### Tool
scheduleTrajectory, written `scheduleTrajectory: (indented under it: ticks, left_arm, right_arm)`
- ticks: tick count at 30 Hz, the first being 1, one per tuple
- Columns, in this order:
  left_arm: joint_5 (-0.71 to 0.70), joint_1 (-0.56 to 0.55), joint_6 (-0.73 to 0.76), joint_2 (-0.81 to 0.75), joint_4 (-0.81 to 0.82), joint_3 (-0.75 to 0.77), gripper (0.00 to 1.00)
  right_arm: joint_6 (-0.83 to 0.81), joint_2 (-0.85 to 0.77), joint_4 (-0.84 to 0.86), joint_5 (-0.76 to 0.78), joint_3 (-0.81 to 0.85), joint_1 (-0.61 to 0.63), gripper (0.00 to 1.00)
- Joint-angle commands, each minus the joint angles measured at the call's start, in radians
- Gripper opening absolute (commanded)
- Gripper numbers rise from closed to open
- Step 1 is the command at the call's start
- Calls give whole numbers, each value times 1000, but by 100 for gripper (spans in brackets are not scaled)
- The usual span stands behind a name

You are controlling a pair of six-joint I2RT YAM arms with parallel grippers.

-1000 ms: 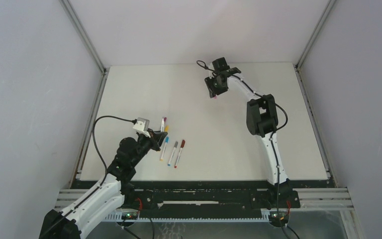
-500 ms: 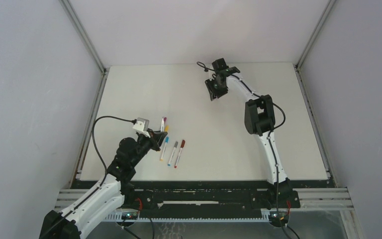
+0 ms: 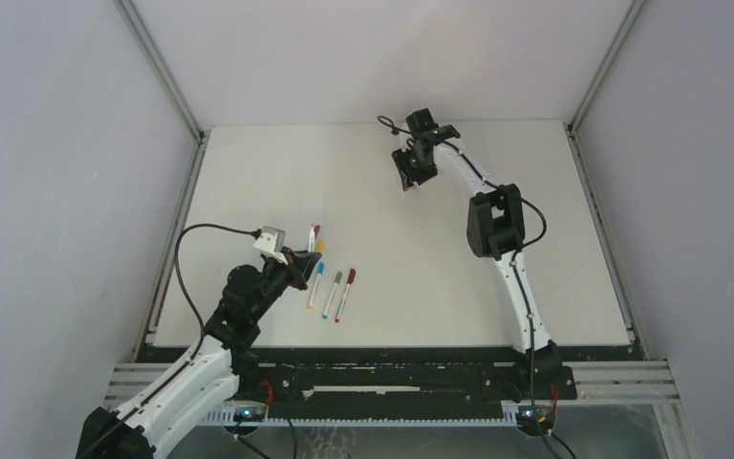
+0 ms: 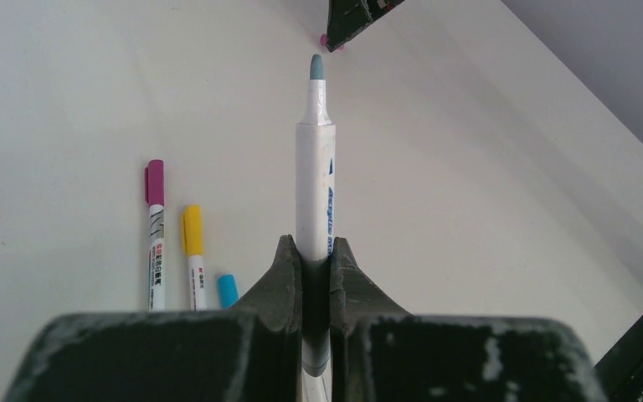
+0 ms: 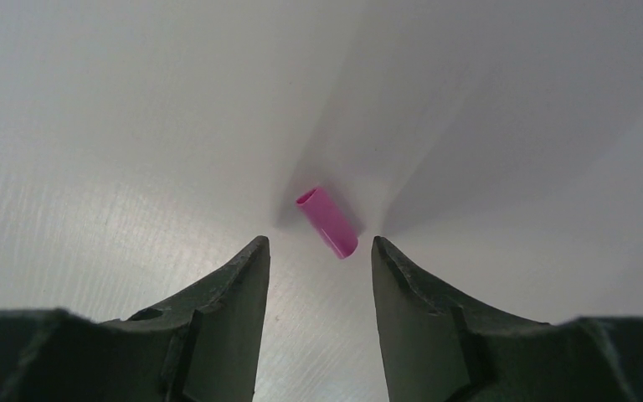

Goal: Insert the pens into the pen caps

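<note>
My left gripper [image 4: 316, 251] is shut on a white pen [image 4: 315, 167] with a bare grey-blue tip and holds it above the table, pointing away. In the top view it [image 3: 298, 260] sits by the row of pens. My right gripper [image 5: 320, 251] is open, low over the table at the far middle [image 3: 408, 180]. A pink cap [image 5: 327, 222] lies on its side just beyond the fingertips, in line with the gap and touching neither finger. The cap also shows far off in the left wrist view [image 4: 325, 39].
Capped pens lie near my left gripper: magenta [image 3: 314, 233], yellow [image 3: 320, 247], blue [image 3: 316, 283], grey [image 3: 333, 293], red [image 3: 346, 293]. The left wrist view shows the magenta [image 4: 156, 234] and yellow [image 4: 192, 255] ones. Grey walls stand close around the white table [image 3: 535, 249].
My right gripper has opened slightly more over the pink cap. My left arm and its pen have not moved.
</note>
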Motion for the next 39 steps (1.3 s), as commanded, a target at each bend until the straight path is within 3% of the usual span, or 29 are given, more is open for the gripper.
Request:
scheduleTrajectory:
  ticks: [1, 26, 33, 39]
  left_arm:
    - [11, 7, 16, -19, 14, -2, 0]
    - [14, 7, 13, -39, 3, -5, 0]
    - [12, 8, 14, -40, 0, -6, 0]
    - [10, 7, 15, -39, 0, -6, 0]
  right_arm:
    - [-9, 18, -19, 34, 56, 1, 47]
    - [-48, 44, -84, -75, 86, 5, 44]
    - [-82, 41, -97, -93, 79, 19, 33]
    - [-51, 32, -72, 37, 52, 38, 27]
